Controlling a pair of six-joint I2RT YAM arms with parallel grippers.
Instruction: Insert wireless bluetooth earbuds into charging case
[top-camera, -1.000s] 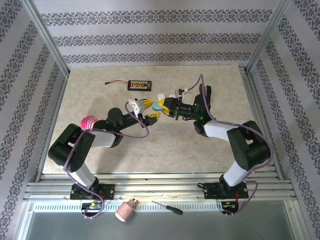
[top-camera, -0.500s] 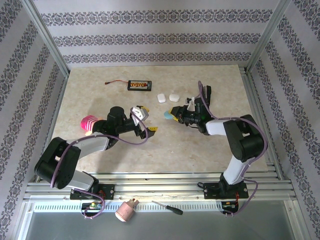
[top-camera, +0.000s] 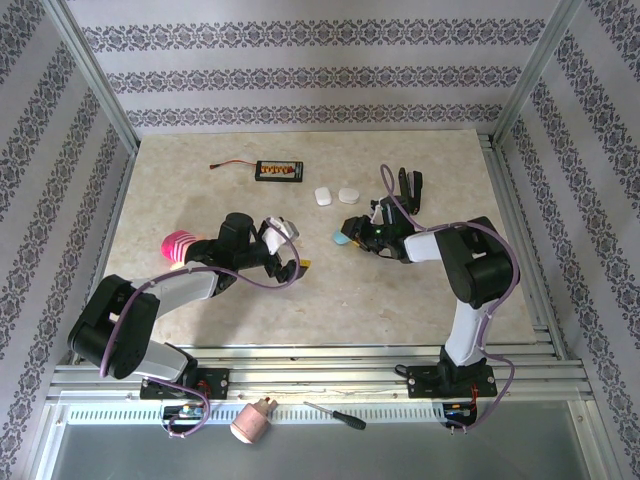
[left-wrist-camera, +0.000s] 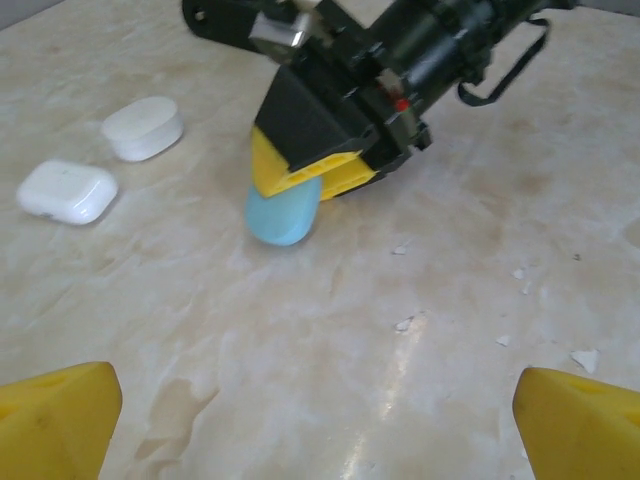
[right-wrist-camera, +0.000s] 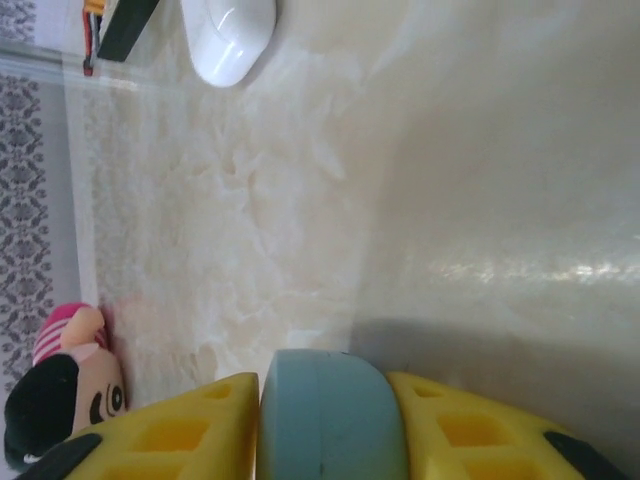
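A pale blue pebble-shaped charging case (right-wrist-camera: 325, 400) lies closed on the marble table between the yellow fingers of my right gripper (right-wrist-camera: 325, 425), which stand against both of its sides. From above, the same blue case (top-camera: 342, 239) sits at the tip of my right gripper (top-camera: 347, 231), just right of centre. My left gripper (top-camera: 293, 245) is open and empty, a short way left of the case. In the left wrist view my left gripper (left-wrist-camera: 320, 430) faces the blue case (left-wrist-camera: 283, 215) and the right gripper (left-wrist-camera: 305, 180) across bare table. The earbuds are out of view.
Two white pebble cases (top-camera: 323, 196) (top-camera: 348, 194) lie just behind the blue one, also seen as white cases (left-wrist-camera: 67, 190) (left-wrist-camera: 143, 127). A black battery pack (top-camera: 278, 171) sits farther back. A pink plush toy (top-camera: 180, 243) rests by the left arm.
My right gripper has come down and set the blue case on the table. My left gripper has opened wide and drawn back to the left, away from the case.
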